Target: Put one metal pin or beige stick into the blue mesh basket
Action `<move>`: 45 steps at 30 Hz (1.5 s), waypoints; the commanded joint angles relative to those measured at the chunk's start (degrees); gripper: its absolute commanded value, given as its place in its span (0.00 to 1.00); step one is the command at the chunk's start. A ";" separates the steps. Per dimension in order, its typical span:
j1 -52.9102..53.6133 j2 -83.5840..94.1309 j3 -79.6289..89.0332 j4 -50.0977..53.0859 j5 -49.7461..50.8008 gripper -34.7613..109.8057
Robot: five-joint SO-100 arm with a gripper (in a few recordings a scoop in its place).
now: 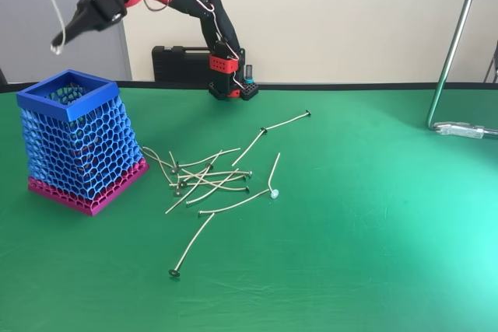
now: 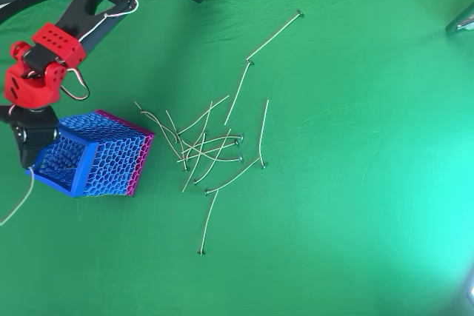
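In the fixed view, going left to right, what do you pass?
Gripper holding a bent pin → blue mesh basket → heap of pins → arm's base → metal stand.

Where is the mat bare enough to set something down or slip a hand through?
Bare: the green mat right of the pin pile, towards the metal stand, and the near strip below the lowest pin. Crowded: between the blue mesh basket and the pile, with the gripper holding a pin above the basket.
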 commanded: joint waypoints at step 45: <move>-0.09 12.66 17.93 -6.68 0.97 0.33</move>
